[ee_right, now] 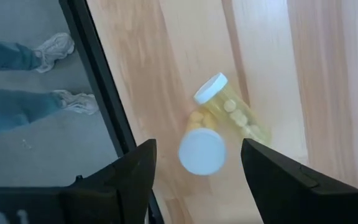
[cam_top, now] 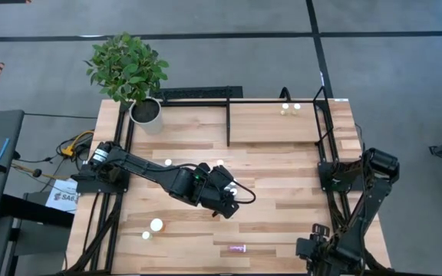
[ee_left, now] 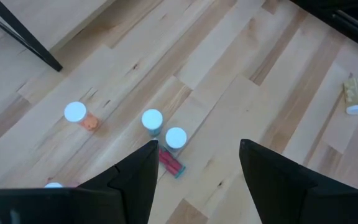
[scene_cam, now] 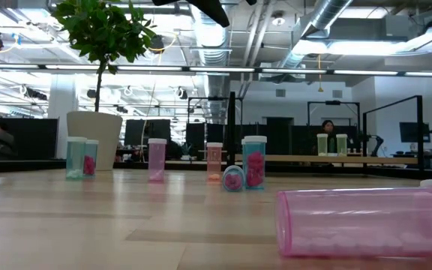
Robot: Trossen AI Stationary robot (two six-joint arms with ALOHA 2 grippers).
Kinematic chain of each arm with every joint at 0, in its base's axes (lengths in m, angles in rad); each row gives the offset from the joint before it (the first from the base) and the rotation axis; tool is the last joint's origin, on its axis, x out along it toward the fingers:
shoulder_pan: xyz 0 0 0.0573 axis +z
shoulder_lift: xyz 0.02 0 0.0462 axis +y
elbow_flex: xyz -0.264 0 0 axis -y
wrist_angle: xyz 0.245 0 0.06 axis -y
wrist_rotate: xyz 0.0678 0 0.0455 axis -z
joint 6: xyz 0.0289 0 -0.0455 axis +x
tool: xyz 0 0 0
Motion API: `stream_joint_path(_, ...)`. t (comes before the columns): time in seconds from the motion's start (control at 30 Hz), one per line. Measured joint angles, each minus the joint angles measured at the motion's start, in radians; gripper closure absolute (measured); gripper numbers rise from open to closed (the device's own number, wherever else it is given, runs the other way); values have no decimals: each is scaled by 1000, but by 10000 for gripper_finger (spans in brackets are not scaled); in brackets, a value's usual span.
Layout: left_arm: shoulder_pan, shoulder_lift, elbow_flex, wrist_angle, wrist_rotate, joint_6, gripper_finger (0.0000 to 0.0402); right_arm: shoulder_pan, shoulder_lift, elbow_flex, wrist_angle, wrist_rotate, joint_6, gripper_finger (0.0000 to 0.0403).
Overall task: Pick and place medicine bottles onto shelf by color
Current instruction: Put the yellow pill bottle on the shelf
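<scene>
My left gripper [cam_top: 227, 202] hangs open and empty over the table's middle; in the left wrist view [ee_left: 197, 146] its fingers stand apart above the wood. Below it two white-capped bottles [ee_left: 151, 119] [ee_left: 175, 138] stand by a blue bottle with magenta contents [ee_left: 170, 163] lying on its side. An orange bottle [ee_left: 75, 114] stands farther off. My right gripper [ee_right: 197, 146] is open and empty, above an upright yellow bottle [ee_right: 202, 151] and a second yellow one [ee_right: 232, 112] lying tilted beside it. The shelf [cam_top: 271, 123] at the far side carries two yellow bottles [cam_top: 289, 109].
A potted plant [cam_top: 133, 73] stands at the far left corner. A pink bottle [cam_top: 239, 248] lies near the front edge, large in the low view [scene_cam: 366, 221]. Two yellowish bottles [cam_top: 152, 228] sit at near left. Black frame rails [cam_top: 322, 130] edge the shelf. A person's legs [ee_right: 17, 81] show beyond the table.
</scene>
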Motion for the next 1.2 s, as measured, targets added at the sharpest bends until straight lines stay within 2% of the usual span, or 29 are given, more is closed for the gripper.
stream_joint_path(0.4, 0, 0, 0, 0, 0, 16, 191, 1, 0, -42, 32, -18, 64, 143)
stream_joint_path(0.83, 0, 0, 0, 0, 1, 17, 191, -13, 0, -45, 37, -30, 37, 149)
stream_joint_path(0.97, 0, 0, 0, 0, 1, 17, 191, -13, 0, -45, 44, -33, 37, 184)
stream_joint_path(1.2, 0, 0, 0, 0, 1, 17, 191, -13, -1, -45, 72, -35, 34, 282)
